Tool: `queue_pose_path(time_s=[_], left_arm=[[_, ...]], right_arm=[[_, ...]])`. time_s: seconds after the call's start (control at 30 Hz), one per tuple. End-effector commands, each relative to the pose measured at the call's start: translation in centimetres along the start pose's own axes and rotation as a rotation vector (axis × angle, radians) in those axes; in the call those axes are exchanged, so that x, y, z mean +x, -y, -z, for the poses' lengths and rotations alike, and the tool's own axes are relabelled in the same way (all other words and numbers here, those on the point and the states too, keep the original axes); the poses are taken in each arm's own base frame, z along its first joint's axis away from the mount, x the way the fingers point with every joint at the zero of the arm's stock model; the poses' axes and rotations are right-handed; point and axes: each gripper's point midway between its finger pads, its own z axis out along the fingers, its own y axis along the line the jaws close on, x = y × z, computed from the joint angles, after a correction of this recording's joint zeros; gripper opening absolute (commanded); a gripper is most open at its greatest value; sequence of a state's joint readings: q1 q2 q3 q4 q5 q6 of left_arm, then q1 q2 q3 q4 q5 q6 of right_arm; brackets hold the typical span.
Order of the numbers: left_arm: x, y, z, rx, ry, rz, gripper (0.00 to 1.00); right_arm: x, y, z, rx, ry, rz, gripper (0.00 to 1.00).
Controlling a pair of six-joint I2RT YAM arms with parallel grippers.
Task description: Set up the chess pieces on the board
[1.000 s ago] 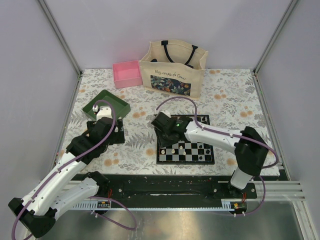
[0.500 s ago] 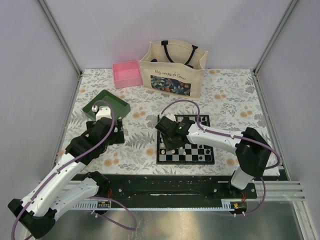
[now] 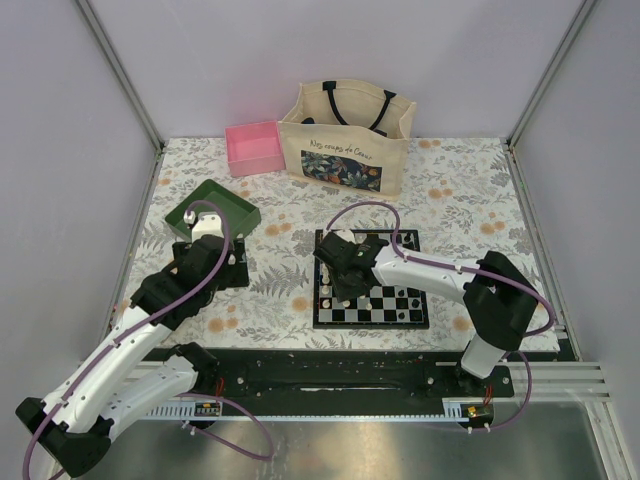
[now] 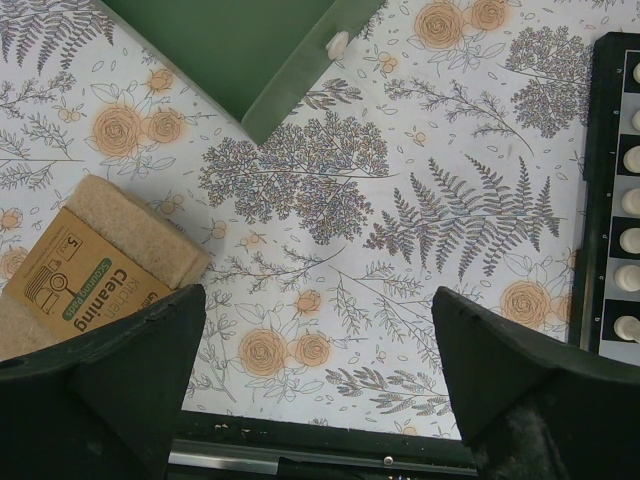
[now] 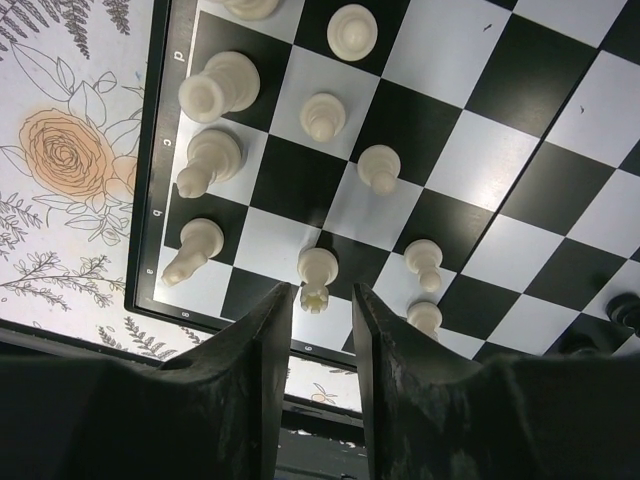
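The board (image 3: pixel 385 300) lies at centre right; its left edge also shows in the left wrist view (image 4: pixel 608 200). Several cream-white chess pieces (image 5: pixel 215 88) stand in its near-left squares (image 5: pixel 440 150). My right gripper (image 3: pixel 343 285) hangs low over the board's front-left corner. Its jaws (image 5: pixel 322 300) are a little apart around a white rook (image 5: pixel 317 268) that stands on a square, with a gap on both sides. A black piece (image 5: pixel 625 310) shows at the right edge. My left gripper (image 3: pixel 225 268) is wide open and empty over the cloth (image 4: pixel 318 300).
A green tray (image 3: pixel 235 207) stands back left, with a small cream thing at its rim (image 4: pixel 337 43). A packaged sponge (image 4: pixel 90 265) lies by the left gripper. A pink box (image 3: pixel 255 148) and a tote bag (image 3: pixel 345 140) stand at the back. A black rail (image 3: pixel 330 368) runs along the front.
My right gripper has moved a little to the right from the board's left edge and come lower. The left arm has not moved.
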State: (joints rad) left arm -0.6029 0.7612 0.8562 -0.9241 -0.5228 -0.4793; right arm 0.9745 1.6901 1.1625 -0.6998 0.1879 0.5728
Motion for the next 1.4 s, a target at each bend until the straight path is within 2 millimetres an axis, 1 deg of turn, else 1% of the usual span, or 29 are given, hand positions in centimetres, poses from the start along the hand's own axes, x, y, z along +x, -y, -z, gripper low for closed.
queue_pose_path(time_s=[0.0, 0.2, 0.33, 0.63, 0.7, 0.9, 1.17, 1.37], left_arm=[[-1.4, 0.2, 0.3, 0.007, 0.040, 0.031, 0.99], [-1.4, 0.2, 0.3, 0.007, 0.040, 0.031, 0.99], [-1.3, 0.2, 0.3, 0.008, 0.040, 0.030, 0.99], [-1.4, 0.2, 0.4, 0.011, 0.042, 0.033, 0.99], [-1.4, 0.2, 0.3, 0.011, 0.041, 0.030, 0.99], [-1.4, 0.2, 0.4, 0.011, 0.044, 0.034, 0.99], [-1.4, 0.2, 0.4, 0.011, 0.042, 0.033, 0.99], [-1.4, 0.2, 0.4, 0.011, 0.045, 0.035, 0.99]], right_arm=[[-0.1, -0.3, -0.4, -0.019, -0.004, 0.001, 0.38], [0.1, -0.6, -0.7, -0.031, -0.016, 0.001, 0.37], [0.1, -0.6, -0.9, -0.031, -0.016, 0.004, 0.35], [-0.1, -0.8, -0.4, -0.045, -0.010, 0.007, 0.20], [-0.2, -1.2, 0.0, -0.071, -0.010, 0.003, 0.18], [0.2, -2.9, 1.1, -0.126, 0.004, 0.002, 0.18], [0.8, -5.1, 1.3, -0.149, 0.002, 0.034, 0.18], [0.8, -6.1, 1.4, -0.164, 0.009, 0.048, 0.18]])
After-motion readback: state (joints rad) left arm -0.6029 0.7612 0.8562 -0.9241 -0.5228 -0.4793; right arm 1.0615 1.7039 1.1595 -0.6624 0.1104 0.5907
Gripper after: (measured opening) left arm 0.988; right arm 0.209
